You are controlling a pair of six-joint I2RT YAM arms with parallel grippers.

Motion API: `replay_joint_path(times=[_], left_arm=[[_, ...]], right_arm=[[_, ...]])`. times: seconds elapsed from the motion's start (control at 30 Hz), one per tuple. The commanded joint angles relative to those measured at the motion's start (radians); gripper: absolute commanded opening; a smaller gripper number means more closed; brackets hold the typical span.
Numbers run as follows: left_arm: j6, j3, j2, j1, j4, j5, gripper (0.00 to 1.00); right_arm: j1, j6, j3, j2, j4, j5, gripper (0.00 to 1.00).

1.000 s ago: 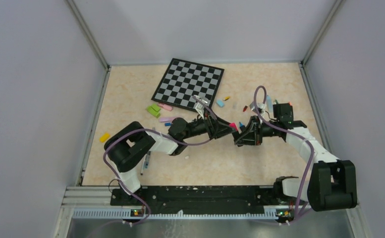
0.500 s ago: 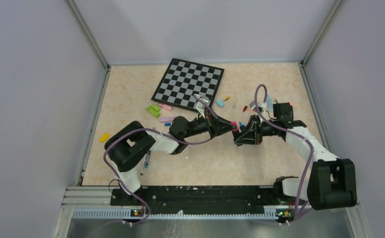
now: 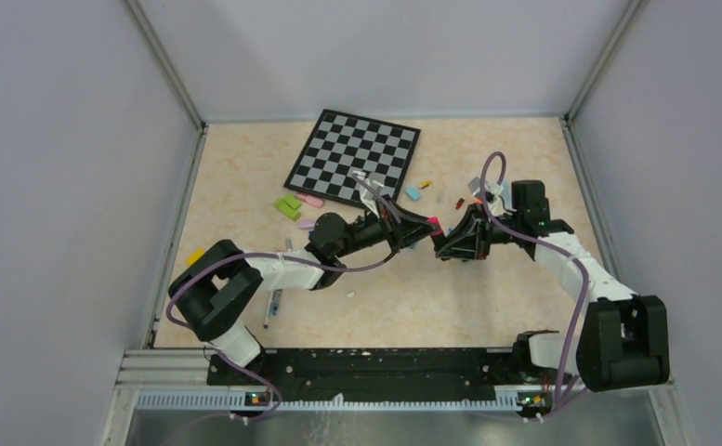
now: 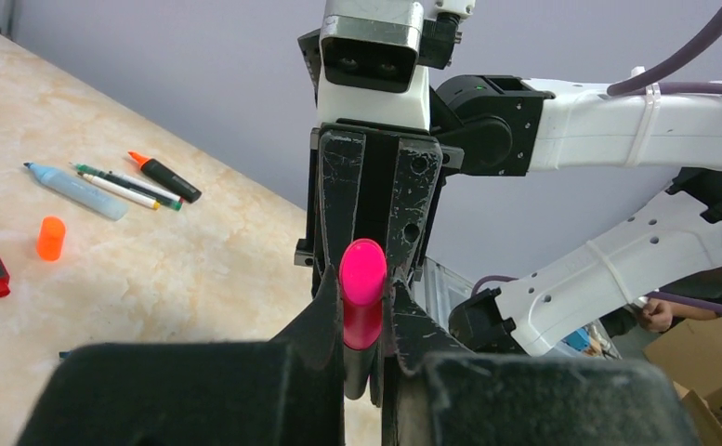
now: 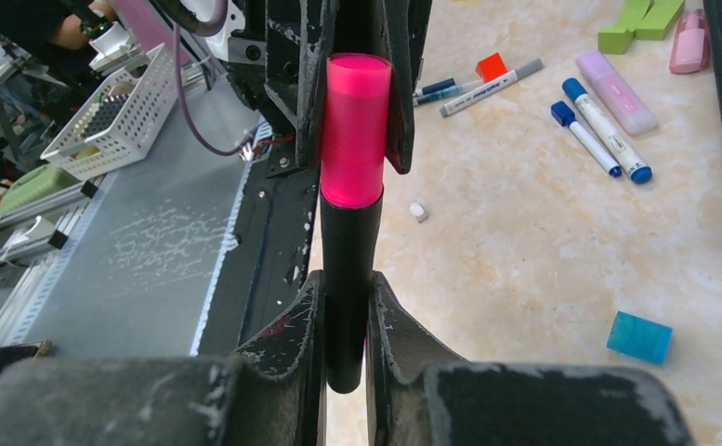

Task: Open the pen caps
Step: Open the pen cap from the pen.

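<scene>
My left gripper (image 4: 364, 302) was clamped on the pink cap (image 4: 363, 279), a smooth, glossy plastic cylinder with a flat round end. Its scuffed black fingers (image 4: 324, 316) pressed on both sides. My right gripper (image 5: 346, 297) was closed around the pen's slim, round, matte black barrel (image 5: 347, 242). From my right wrist the cap stood at twelve o'clock, straight ahead of those fingers and seated on the barrel, above the mottled beige table (image 5: 524, 260). A squat cyan cap (image 5: 638, 336) lay at four o'clock.
</scene>
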Motion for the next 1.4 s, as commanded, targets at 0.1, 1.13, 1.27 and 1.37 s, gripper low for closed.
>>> replay_joint_path(times=[0.1,1.13,1.27,1.37], left_arm=[[-0.014,0.053,-0.135,0.14,0.349,-0.427,0.0],[-0.09,0.123,-0.3,0.294,0.268,-0.432,0.0],[-0.103,0.121,-0.3,0.31,0.268,-0.428,0.0],[-0.117,0.124,-0.296,0.317,0.27,-0.42,0.0]], right_arm=[[0.005,-0.006,-0.044,0.023,-0.072,0.007,0.0],[0.005,-0.163,-0.007,0.045,-0.217,0.042,0.0],[0.008,-0.165,-0.01,0.048,-0.217,0.038,0.0],[0.007,-0.164,-0.009,0.047,-0.216,0.041,0.0]])
